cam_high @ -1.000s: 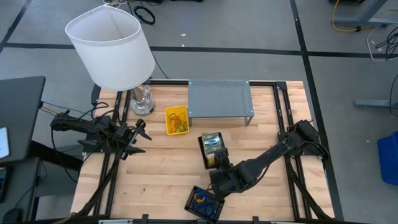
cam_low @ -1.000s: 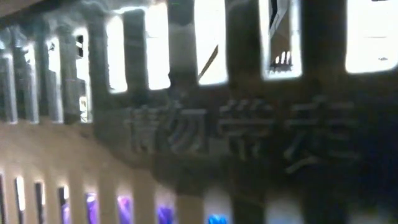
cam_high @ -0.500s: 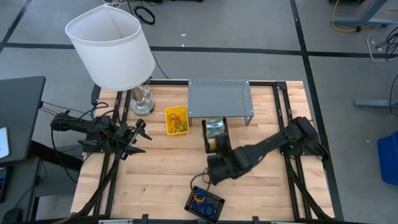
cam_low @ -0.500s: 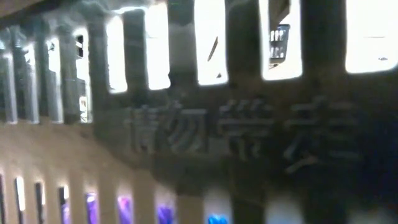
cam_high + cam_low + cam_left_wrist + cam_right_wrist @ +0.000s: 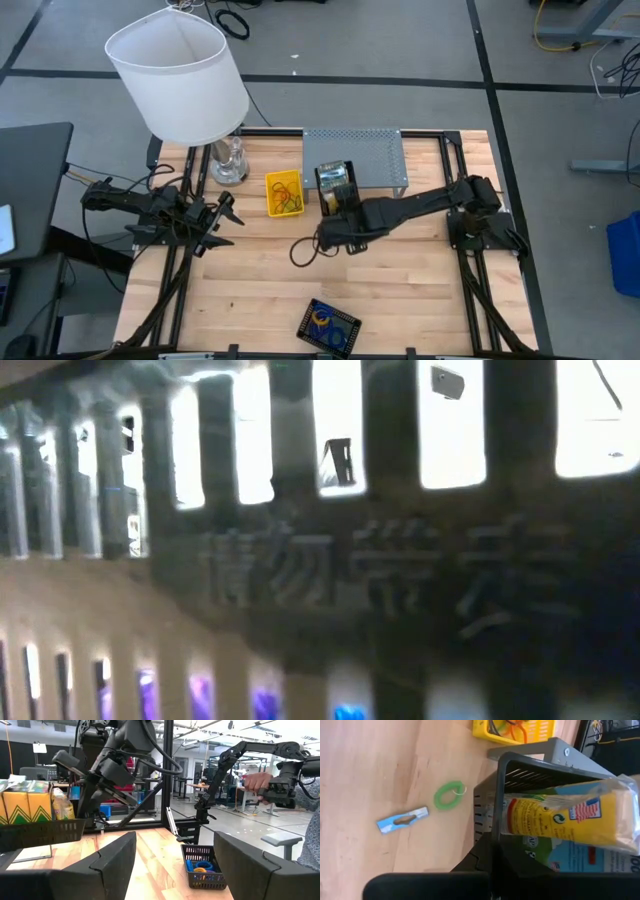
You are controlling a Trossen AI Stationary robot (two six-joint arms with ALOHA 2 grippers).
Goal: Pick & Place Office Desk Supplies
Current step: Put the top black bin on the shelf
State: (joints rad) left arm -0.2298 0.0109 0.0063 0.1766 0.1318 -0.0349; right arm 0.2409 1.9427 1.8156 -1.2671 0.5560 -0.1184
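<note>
My right gripper (image 5: 338, 210) is shut on a black wire basket (image 5: 337, 186) that holds yellow-green crayon boxes (image 5: 560, 817). The basket hangs just in front of the grey perforated shelf (image 5: 355, 158), beside a yellow basket (image 5: 284, 193) of rubber bands. A second black basket (image 5: 328, 325) with blue and orange bands stands on its base near the table's near edge. A green rubber band (image 5: 447, 795) lies flat on the wood. At the table's left side my left gripper (image 5: 175, 870) waits, open, with nothing between its fingers. My right gripper holds the black basket by its near wall (image 5: 490, 837), slanting down from the middle of the table's right side. The gripper's own body hides the fingertips. The basket is lifted clear of the table (image 5: 40, 827) and stays about level, with the crayon boxes inside.
A tall lamp with a big white shade (image 5: 180, 80) stands at the far left corner. A small blue strip (image 5: 402, 819) lies near the green band. Bare wood lies between the two black baskets. A person's hand (image 5: 260, 782) shows far off in the room.
My right gripper, still shut, has carried the crayon basket from the middle of the table toward the far edge and somewhat up and left. It now hangs just before the grey shelf, next to the yellow basket.
</note>
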